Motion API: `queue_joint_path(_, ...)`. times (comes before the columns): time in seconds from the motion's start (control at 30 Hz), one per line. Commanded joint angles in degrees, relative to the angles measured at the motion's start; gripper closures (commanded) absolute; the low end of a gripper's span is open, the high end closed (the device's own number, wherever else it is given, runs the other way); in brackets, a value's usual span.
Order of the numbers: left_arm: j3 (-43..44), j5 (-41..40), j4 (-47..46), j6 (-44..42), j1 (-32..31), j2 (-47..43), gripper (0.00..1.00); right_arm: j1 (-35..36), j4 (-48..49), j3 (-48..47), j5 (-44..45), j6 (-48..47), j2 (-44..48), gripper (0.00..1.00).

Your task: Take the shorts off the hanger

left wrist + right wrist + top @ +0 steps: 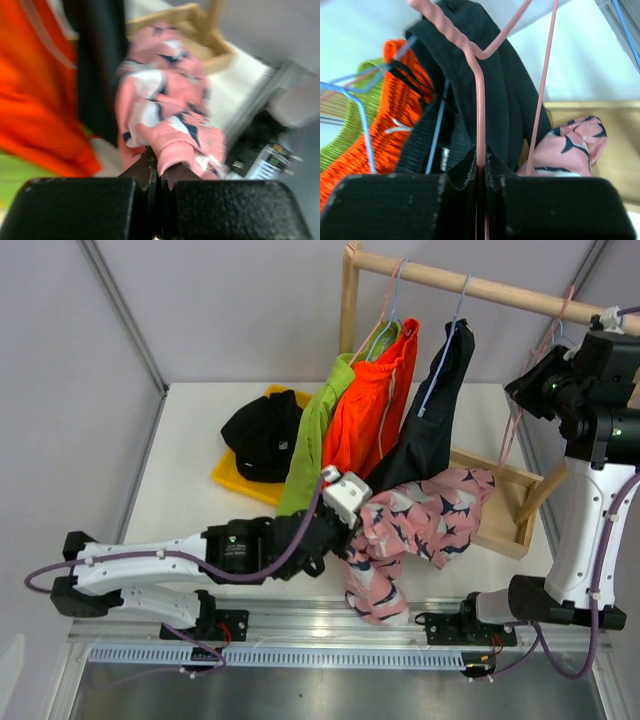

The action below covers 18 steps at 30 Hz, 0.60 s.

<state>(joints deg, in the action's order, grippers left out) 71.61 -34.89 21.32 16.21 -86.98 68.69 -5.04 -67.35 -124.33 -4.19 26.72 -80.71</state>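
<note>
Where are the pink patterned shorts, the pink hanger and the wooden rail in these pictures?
pink patterned shorts (430, 508): top view, on the middle of the fabric.
pink hanger (480, 110): right wrist view, on its straight upright wire.
wooden rail (500, 288): top view, on the middle of the bar.

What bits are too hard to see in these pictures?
- Left wrist view: the pink shorts are blurred, so their dark pattern is unclear.
- Top view: the yellow board is mostly covered by a black garment.
- Right wrist view: the pink hanger has its top cut off by the upper edge.
</note>
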Motion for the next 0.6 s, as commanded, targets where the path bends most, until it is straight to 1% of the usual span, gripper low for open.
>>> queue_joint_path(0.0, 5.37, -2.38, 4.34, -4.33, 7.07, -4.95, 1.0, -0.41, 4.6, 3.39, -1.09, -0.88, 4.23, 0.84)
queue_joint_path(0.03, 5.99, -1.67, 4.6, -6.26, 10.22, -5.57, 1.0, -0.5, 4.69, 4.7, -1.17, -1.05, 4.76, 0.81)
queue_joint_path(0.07, 7.04, -1.06, 5.04, -7.06, 11.73, -5.93, 1.0, -0.5, 4.69, 5.32, -1.18, -1.23, 5.12, 0.79)
queue_joint_path(0.1, 8.44, 0.08, 5.48, -7.85, 15.05, -6.19, 1.0, -0.59, 4.86, 5.76, -1.26, -1.41, 5.64, 0.78)
queue_joint_path(0.17, 10.47, 1.4, 6.53, -9.87, 18.5, -6.11, 1.0, -0.67, 4.6, 6.47, -1.53, -1.58, 5.82, 0.77)
queue_joint_path(0.2, 11.26, 2.8, 6.8, -10.57, 21.99, -5.76, 1.0, -0.76, 4.6, 6.47, -1.7, -1.67, 5.91, 0.75)
queue_joint_path(0.23, 13.62, 3.6, 7.15, -11.97, 23.86, -5.67, 1.0, -0.76, 4.34, 6.65, -1.79, -1.67, 6.0, 0.72)
queue_joint_path(0.27, 14.42, 4.39, 7.59, -12.51, 25.7, -5.75, 1.0, -0.76, 4.16, 6.65, -1.88, -1.67, 6.0, 0.64)
queue_joint_path(0.3, 15.3, 6.48, 7.86, -12.95, 29.72, -5.76, 1.0, -0.76, 4.07, 6.65, -1.79, -1.67, 6.17, 0.38)
queue_joint_path(0.33, 17.4, 8.07, 8.21, -13.3, 32.02, -5.67, 1.0, -0.76, 3.98, 6.82, -1.62, -1.58, 6.7, 0.24)
queue_joint_path(0.37, 19.51, 9.48, 8.47, -13.48, 34.05, -5.49, 1.0, -0.76, 3.81, 7.35, -1.27, -1.5, 6.96, 0.12)
queue_joint_path(0.4, 21.96, 10.71, 9.08, -13.74, 38.16, -5.23, 1.0, -0.76, 3.81, 7.7, -0.65, -1.58, 7.4, 0.01)
queue_joint_path(0.43, 23.21, 13.33, 9.61, -14.09, 40.2, -4.71, 1.0, -0.76, 3.55, 8.22, -0.3, -1.58, 8.36, 0.0)
queue_joint_path(0.47, 26.27, 14.41, 10.31, -14.36, 41.96, -3.05, 1.0, -0.76, 3.54, 9.27, 0.14, -1.67, 8.98, 0.01)
queue_joint_path(0.5, 29.6, 15.29, 11.71, -14.62, 45.02, -1.9, 1.0, -0.76, 3.46, 9.98, 1.01, -1.76, 9.77, 0.0)
queue_joint_path(0.53, 31.2, 16.17, 12.33, -15.67, 46.27, -0.93, 1.0, -0.85, 3.54, 10.77, 1.46, -1.85, 10.56, 0.01)
queue_joint_path(0.57, 36.18, 16.35, 12.95, -16.03, 47.42, 1.6, 1.0, -0.85, 3.63, 11.65, 1.72, -1.85, 12.4, 0.0)
